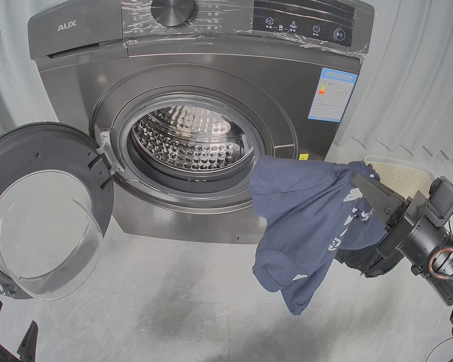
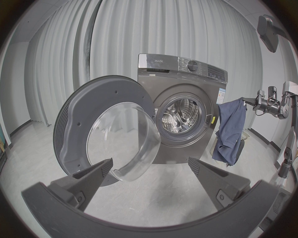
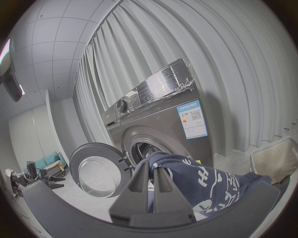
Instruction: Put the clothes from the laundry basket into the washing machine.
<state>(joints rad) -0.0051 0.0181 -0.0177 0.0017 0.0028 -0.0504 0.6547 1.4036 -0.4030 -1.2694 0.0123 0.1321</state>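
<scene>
Transfer underway: right end effector point(image 3: 152, 167) clamped on the navy sweatshirt point(image 1: 305, 219), which hangs over the floor just right of the open drum point(image 1: 193, 136); left end effector point(image 2: 149, 164) spread apart. Next, the cloth likely needs swinging into the drum.

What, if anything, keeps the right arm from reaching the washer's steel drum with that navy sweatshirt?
Likely yes: the round grey door stands swung wide open, leaving the steel drum uncovered, and the right gripper holds the navy sweatshirt just beside it.

Navy white-printed garment point(image 1: 305, 219), grey washing machine point(image 1: 193, 60)
</scene>
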